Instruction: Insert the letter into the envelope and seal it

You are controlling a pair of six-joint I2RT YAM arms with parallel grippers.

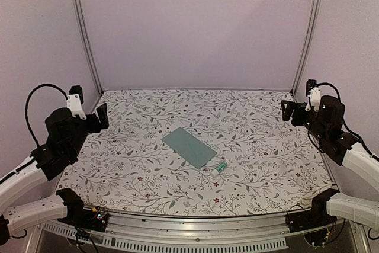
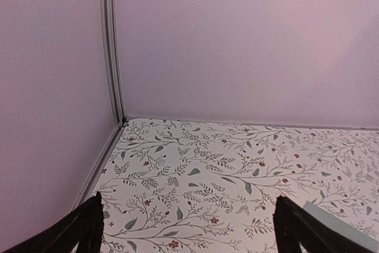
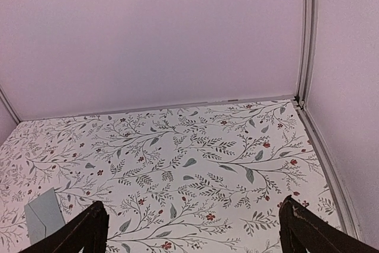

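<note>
The pale teal envelope [image 1: 189, 147] lies flat and slanted in the middle of the floral table cover. One corner of it shows at the lower right of the left wrist view [image 2: 339, 224] and at the lower left of the right wrist view [image 3: 44, 215]. The letter is out of view in every frame. My left gripper [image 1: 89, 109] hovers open over the table's left side, well away from the envelope, with nothing between its fingers [image 2: 188, 199]. At the right side my right gripper [image 1: 299, 102] is raised, open and empty too [image 3: 194, 202].
A small white-and-green glue stick [image 1: 220, 167] lies just off the envelope's near right corner. Pale walls and metal frame posts [image 1: 83, 28] enclose the table on three sides. The cover's front edge [image 1: 189, 213] runs above the arm bases.
</note>
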